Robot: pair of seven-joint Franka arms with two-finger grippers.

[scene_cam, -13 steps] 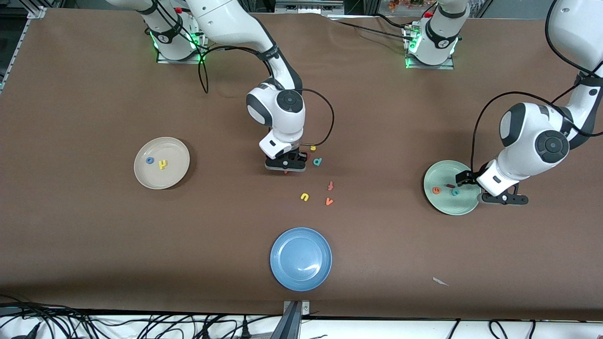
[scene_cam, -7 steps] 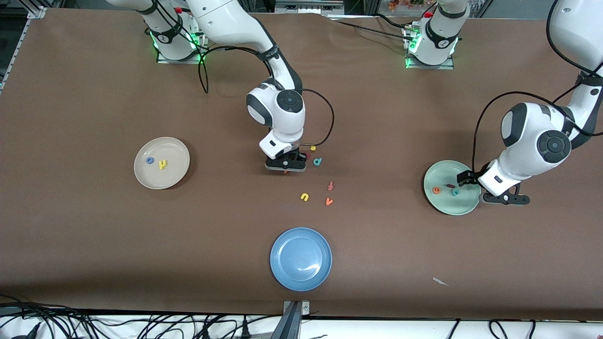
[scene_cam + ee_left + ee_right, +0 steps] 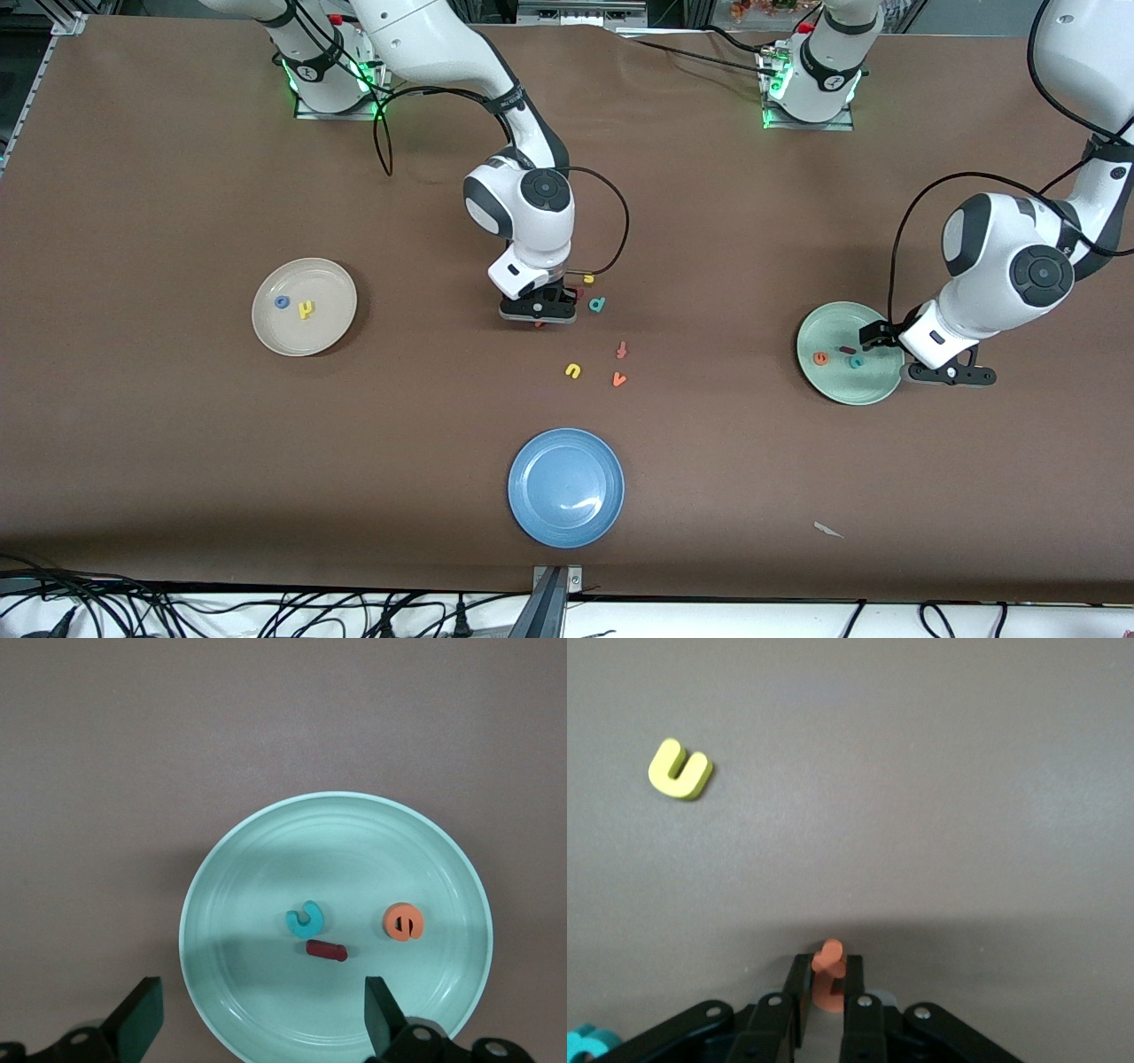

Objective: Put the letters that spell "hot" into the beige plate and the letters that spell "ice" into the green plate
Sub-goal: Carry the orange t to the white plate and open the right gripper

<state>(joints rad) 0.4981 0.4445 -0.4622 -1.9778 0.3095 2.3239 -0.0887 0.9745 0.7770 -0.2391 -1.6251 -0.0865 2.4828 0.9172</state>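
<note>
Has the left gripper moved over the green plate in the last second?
Yes, slightly. The left gripper has shifted a little toward the left arm's end of the table, judged against the green plate, and hangs open over that plate's rim.

Both arms wear glossy white shells with dark grey round joint caps and black bands at the segment seams. Green lights glow at each base, with what looks like a red button on top. Black cables loop loosely from each forearm. The right end effector [image 3: 537, 317] and left end effector [image 3: 869, 338] are black, with small silver screws.
</note>
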